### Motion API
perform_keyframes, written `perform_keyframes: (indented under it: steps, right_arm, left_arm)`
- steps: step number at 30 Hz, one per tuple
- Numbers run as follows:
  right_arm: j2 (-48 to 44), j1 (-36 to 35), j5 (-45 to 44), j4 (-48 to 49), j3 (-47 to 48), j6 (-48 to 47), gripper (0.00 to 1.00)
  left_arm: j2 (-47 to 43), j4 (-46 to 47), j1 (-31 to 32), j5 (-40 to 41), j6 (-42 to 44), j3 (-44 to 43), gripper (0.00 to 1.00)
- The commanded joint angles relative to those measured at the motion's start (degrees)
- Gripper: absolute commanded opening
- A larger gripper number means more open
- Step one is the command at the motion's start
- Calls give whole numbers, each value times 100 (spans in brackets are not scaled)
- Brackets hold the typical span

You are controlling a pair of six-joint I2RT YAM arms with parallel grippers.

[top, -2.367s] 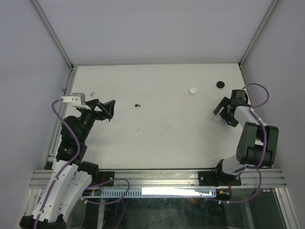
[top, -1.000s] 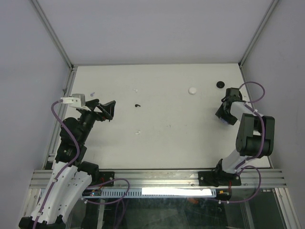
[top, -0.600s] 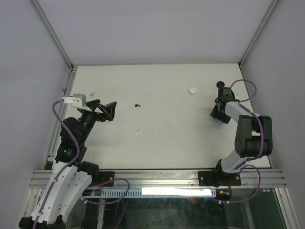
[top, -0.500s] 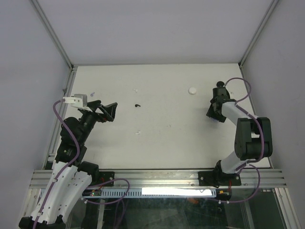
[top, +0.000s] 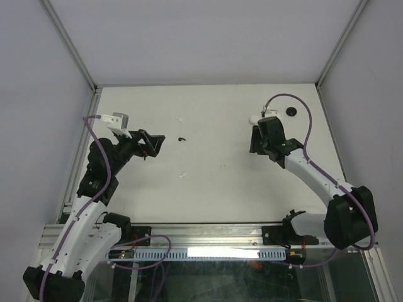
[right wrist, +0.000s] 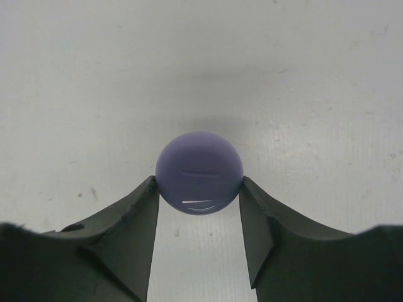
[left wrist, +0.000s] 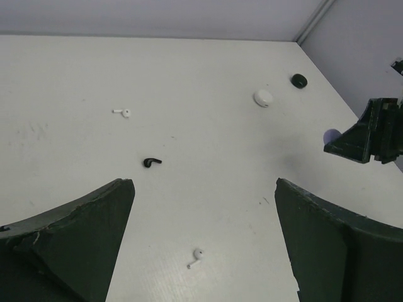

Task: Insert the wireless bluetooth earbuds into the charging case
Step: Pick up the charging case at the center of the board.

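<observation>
Right tool (right wrist: 199, 189) pinches lilac case (right wrist: 199, 171) (lid state unclear); left tool (left wrist: 201, 214) gapes, empty. Black bud (left wrist: 151, 162) loose on desk (left wrist: 208, 75), white bud (left wrist: 123, 112) at its 11 o'clock, second white bud (left wrist: 196, 254) at 5 o'clock. None inserted; all remains

I see left arm (top: 85, 242) and right arm (top: 315, 176): white shells, black joints | purple cable (top: 289, 95) looping behind each arm's fingers (left wrist: 75, 233) | fingers dark green-black, wedge-shaped, rough-edged | white camera block (top: 118, 119) behind left fingers
</observation>
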State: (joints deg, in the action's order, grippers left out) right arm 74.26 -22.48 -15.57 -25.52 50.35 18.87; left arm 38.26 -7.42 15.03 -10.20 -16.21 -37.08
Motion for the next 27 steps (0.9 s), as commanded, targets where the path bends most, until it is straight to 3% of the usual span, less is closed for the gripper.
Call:
perform_keyframes:
  steps: [1, 12, 20, 27]
  right_arm:
    - [-609, -525, 269, 735, -16, -574, 46]
    - [-1198, -1567, 1138, 2027, -251, -1887, 44]
    - [-967, -2493, 942, 2571, -192, -2695, 44]
    - [-686, -3090, 643, 2752, 104, -2994, 45]
  left_arm:
    - [336, 98, 27, -696, -212, -481, 99]
    - [1955, 111, 46, -2429, -1059, -1278, 99]
    - [2699, 380, 242, -2957, -1909, -1493, 99]
    - [3070, 954, 573, -2906, -2521, -1449, 99]
